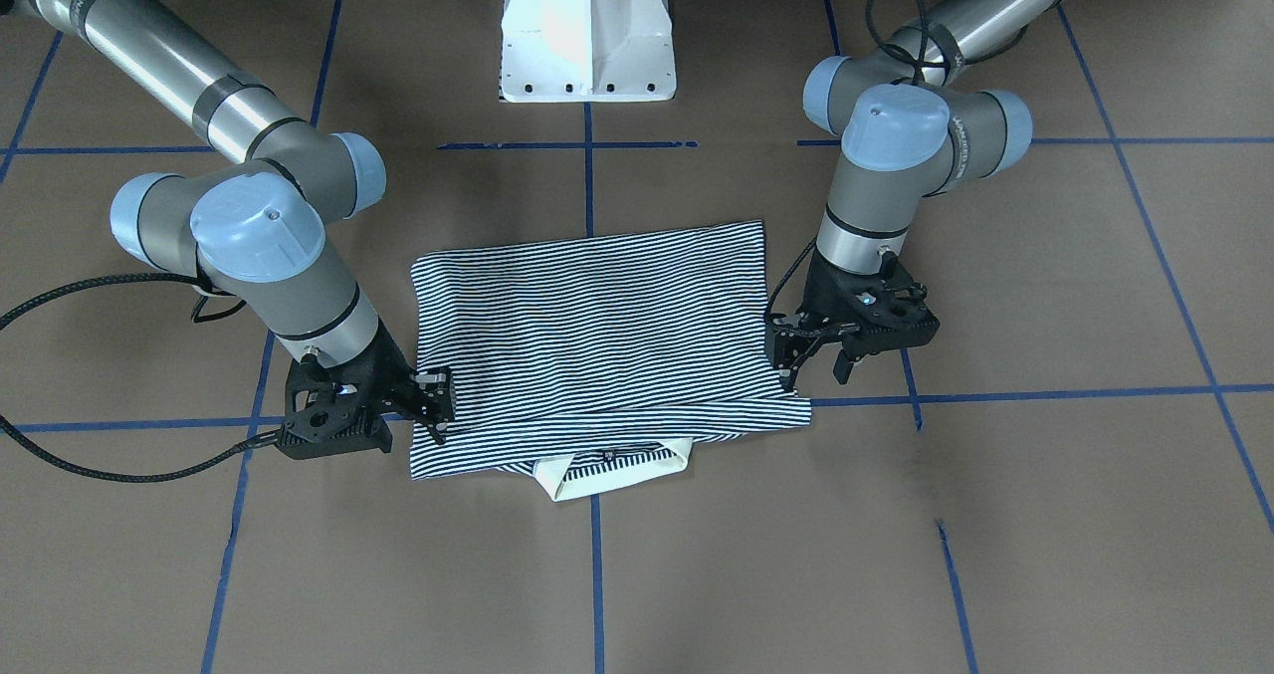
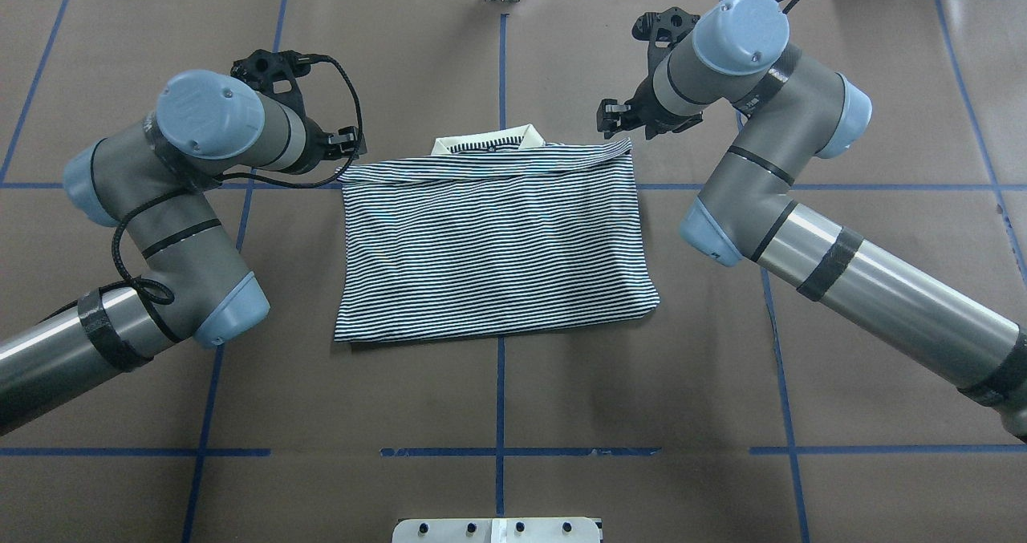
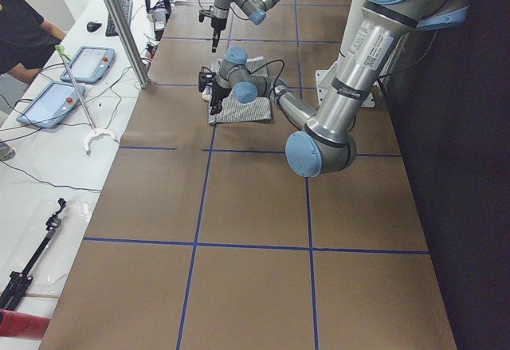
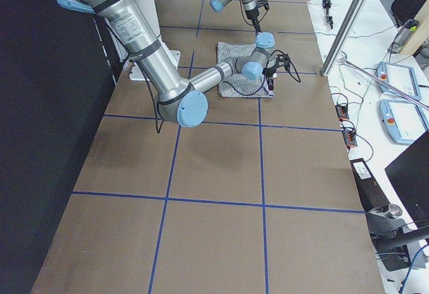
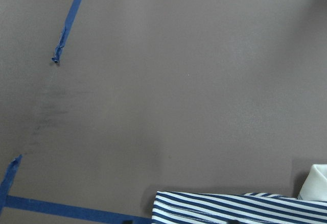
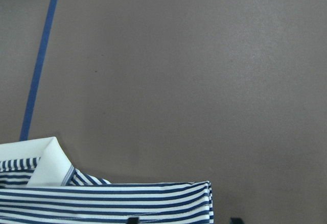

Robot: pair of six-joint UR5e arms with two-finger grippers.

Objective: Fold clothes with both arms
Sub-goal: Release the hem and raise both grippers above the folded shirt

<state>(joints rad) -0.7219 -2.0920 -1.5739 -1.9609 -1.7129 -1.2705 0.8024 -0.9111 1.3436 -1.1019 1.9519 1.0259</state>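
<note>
The striped polo shirt lies flat on the table, folded in half into a rectangle. Its cream collar sticks out from under the far folded edge. My left gripper hovers open just off the shirt's far corner on my left, holding nothing. My right gripper is open over the other far corner. The right wrist view shows its two fingertips wide apart, with the shirt's edge and collar below. The left wrist view shows mostly bare table, with the shirt's edge and a bit of collar at the bottom.
The white pedestal base stands at the robot's side of the brown table, which is crossed by blue tape lines. A side bench carries tablets and cables.
</note>
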